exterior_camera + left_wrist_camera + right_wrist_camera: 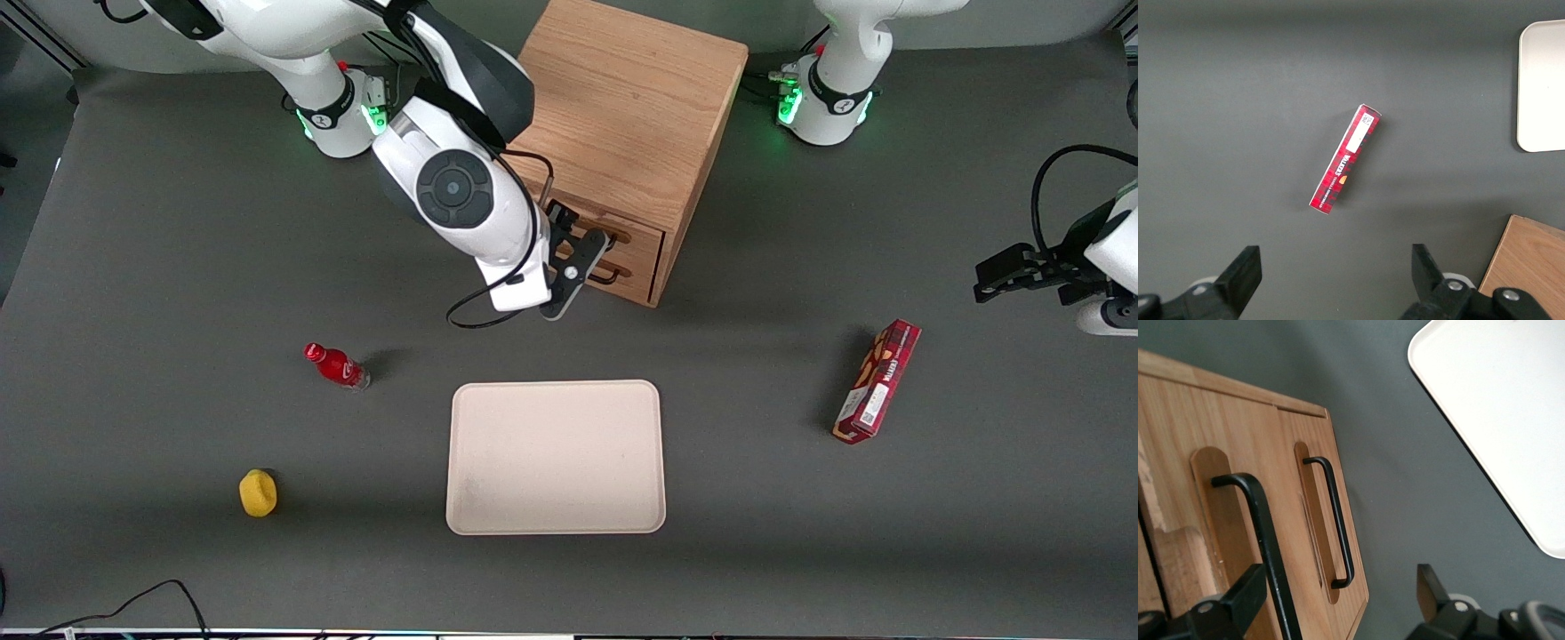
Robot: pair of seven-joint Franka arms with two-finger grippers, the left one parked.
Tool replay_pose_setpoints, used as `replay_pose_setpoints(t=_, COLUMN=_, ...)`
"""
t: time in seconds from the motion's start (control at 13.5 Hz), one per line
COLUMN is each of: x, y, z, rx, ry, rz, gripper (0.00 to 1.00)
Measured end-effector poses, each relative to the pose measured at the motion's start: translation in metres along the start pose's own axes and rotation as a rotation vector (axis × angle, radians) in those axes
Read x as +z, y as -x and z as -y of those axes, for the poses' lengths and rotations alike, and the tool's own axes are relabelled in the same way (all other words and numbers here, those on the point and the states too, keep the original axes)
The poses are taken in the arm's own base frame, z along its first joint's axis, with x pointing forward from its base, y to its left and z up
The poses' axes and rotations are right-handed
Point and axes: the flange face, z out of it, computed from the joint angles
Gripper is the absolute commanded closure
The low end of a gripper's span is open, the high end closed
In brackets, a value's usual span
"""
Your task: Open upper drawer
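The upper drawer (622, 233) sits shut at the top of the cabinet's (622, 116) front, which faces the front camera near the far middle of the worktop (142, 267). It looks like a stiff, light wooden box that should slide straight out with a steady pull. The place to take hold is its handle (1261, 540), a thin, rigid black wire bar, smooth enough to slip unless hooked or pinched squarely at mid-length. The lower handle (1335, 523) lies just beside it, so mix-ups are a risk.

The tool (582, 258) hangs right in front of the drawers, fingers spread apart, one finger (1238, 597) beside the upper bar and nothing clamped. The arm reaches down from above the cabinet's working-arm side, wrist tilted toward the drawer fronts.
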Motion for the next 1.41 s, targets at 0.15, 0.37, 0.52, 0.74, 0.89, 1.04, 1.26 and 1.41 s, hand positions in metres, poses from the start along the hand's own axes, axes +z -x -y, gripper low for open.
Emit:
replay_pose_setpoints(t=0.15, x=0.009, y=0.000, z=0.009, rx=-0.021, ry=0.008, rz=0.021, gripper=0.00)
replay_pose_setpoints(t=0.37, x=0.014, y=0.001, z=0.013, rx=-0.029, ry=0.008, rz=0.032, gripper=0.00)
replay_pose_setpoints(t=0.52, x=0.015, y=0.004, z=0.011, rx=-0.034, ry=0.012, rz=0.038, gripper=0.00)
replay_pose_setpoints(t=0.74, x=0.016, y=0.008, z=0.004, rx=-0.048, ry=0.024, rz=0.045, gripper=0.00)
replay_pose_setpoints(t=0.89, x=0.017, y=0.009, z=-0.001, rx=-0.051, ry=0.024, rz=0.038, gripper=0.00)
replay_pose_setpoints(t=1.04, x=0.019, y=0.010, z=-0.003, rx=-0.054, ry=0.020, rz=0.041, gripper=0.00)
replay_pose_setpoints(t=1.26, x=0.017, y=0.011, z=-0.002, rx=-0.058, ry=0.017, rz=0.040, gripper=0.00)
replay_pose_setpoints(t=1.41, x=0.016, y=0.013, z=-0.001, rx=-0.070, ry=0.018, rz=0.040, gripper=0.00)
